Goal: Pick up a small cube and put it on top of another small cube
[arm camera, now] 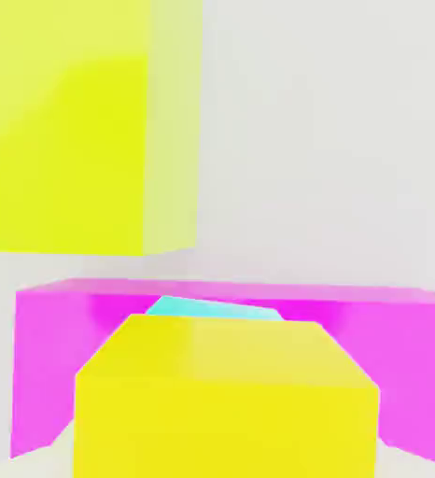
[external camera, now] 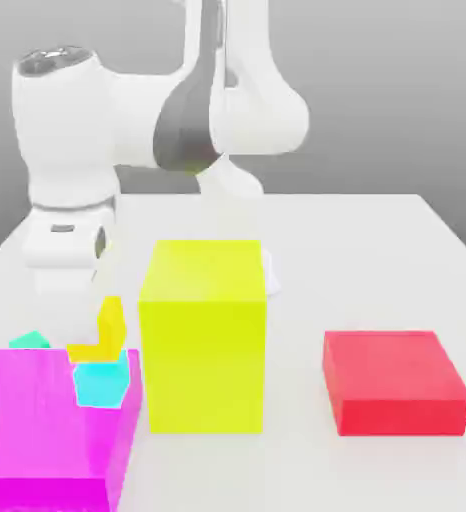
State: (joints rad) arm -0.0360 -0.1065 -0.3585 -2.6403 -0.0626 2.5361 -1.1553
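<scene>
The small yellow cube (external camera: 102, 338) sits directly over the small light cyan cube (external camera: 101, 384), its underside meeting the cyan top, just to the exterior view's left of the tall yellow block. In the hand view the small yellow cube (arm camera: 226, 401) looms very close, with a sliver of the cyan cube (arm camera: 212, 308) showing just past it. The white arm (external camera: 217, 130) comes down to the exterior view's left of the tall yellow block.
The tall large yellow block (external camera: 204, 335) (arm camera: 63, 121) stands mid-table. A magenta block (external camera: 47, 430) (arm camera: 389, 336) lies under the two cubes. A red block (external camera: 395, 382) lies at the exterior view's right. A turquoise small cube (external camera: 29, 341) peeks behind the magenta block.
</scene>
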